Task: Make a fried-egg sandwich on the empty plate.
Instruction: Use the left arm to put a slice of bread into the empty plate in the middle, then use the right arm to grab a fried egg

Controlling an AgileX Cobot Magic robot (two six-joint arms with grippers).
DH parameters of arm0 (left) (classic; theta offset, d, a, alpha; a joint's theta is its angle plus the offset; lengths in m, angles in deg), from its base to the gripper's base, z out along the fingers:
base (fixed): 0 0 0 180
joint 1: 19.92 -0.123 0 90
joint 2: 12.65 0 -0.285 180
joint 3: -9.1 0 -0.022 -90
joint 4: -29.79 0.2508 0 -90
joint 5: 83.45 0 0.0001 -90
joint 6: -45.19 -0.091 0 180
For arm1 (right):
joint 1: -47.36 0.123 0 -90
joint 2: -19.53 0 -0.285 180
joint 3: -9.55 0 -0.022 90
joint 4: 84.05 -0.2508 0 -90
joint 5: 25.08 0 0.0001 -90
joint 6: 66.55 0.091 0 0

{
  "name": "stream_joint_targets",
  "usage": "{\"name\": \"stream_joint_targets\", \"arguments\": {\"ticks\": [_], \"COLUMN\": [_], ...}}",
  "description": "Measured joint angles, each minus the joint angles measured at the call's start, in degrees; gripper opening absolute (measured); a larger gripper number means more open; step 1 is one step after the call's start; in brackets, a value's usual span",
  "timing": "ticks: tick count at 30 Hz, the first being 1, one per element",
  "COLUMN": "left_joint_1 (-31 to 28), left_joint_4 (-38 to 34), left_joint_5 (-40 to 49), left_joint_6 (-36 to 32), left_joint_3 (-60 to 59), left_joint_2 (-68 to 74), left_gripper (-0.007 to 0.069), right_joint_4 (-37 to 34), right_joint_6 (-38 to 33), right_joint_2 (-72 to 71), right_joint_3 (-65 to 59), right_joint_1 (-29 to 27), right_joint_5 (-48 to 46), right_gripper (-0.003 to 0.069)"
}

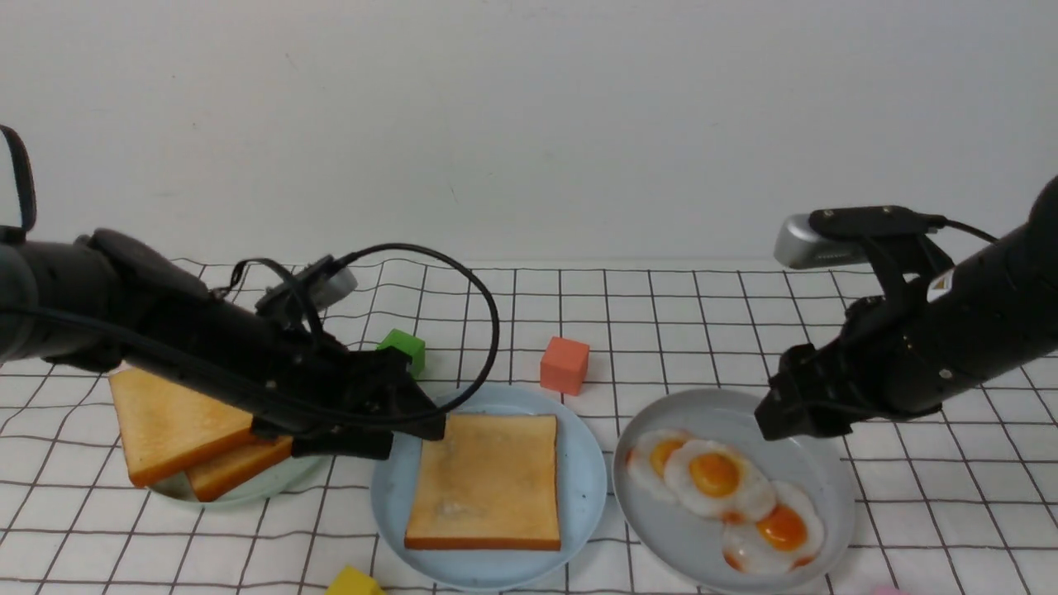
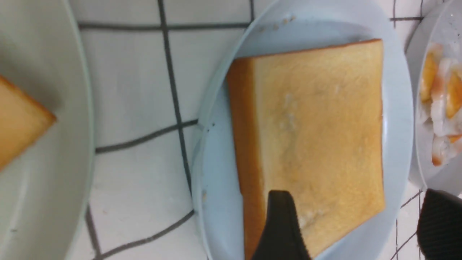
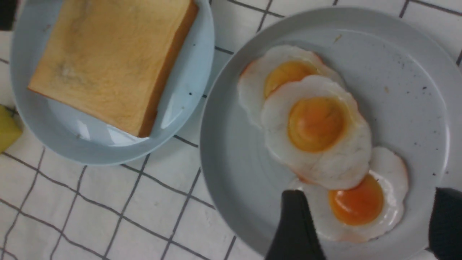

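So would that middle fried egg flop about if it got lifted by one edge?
Probably a little: the middle fried egg looks thin and moulded, likely bendy rubber. Its smooth surface may be slippery. It overlaps both neighbouring eggs, so lifting it could nudge them on the grey plate.

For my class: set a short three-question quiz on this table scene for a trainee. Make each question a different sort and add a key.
1. True or false: the light blue plate already holds one toast slice.
2. Multiple choice: how many fried eggs lie on the grey plate? A two; B three; C four.
3. Fill the gap: the right end effector is over the grey plate with its jaws ____.
Key: 1 true; 2 B; 3 open.
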Motion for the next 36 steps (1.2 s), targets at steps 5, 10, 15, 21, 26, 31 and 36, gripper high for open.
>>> {"name": "stream_joint_targets", "arguments": {"ticks": [5,10,15,21,26,31,36], "left_joint_1": [1.8,10.7,18.6,20.6,20.6,20.6,20.6], "left_joint_4": [8.8,15.5,22.0,23.6,24.2,25.0,25.1], "left_joint_5": [3.9,2.3,-1.4,-2.8,-2.9,-2.9,-2.8], "left_joint_6": [5.5,5.9,8.9,11.7,11.8,12.1,12.2], "left_joint_3": [3.4,0.3,-6.2,-11.6,-11.9,-12.0,-12.0], "left_joint_2": [-9.6,-21.9,-30.6,-36.8,-37.9,-40.2,-40.7], "left_gripper": [0.0493,0.0454,0.0366,0.0139,0.0001,-0.0013,-0.0013], "right_joint_4": [-0.2,-0.4,-0.4,-0.9,-3.1,-3.4,-3.6], "right_joint_6": [-5.8,-16.1,-20.4,-21.4,-21.6,-21.6,-21.8], "right_joint_2": [8.4,14.8,18.8,22.1,23.0,23.2,24.9], "right_joint_3": [8.8,13.7,14.2,14.2,14.2,14.2,14.2], "right_joint_1": [-2.1,-2.1,-2.1,-2.1,-2.1,-2.1,-2.1], "right_joint_5": [-7.2,-8.7,-6.6,-1.6,-1.3,-1.6,-2.2], "right_gripper": [0.0455,0.0377,0.0266,0.0145,0.0132,0.0147,0.0175]}}
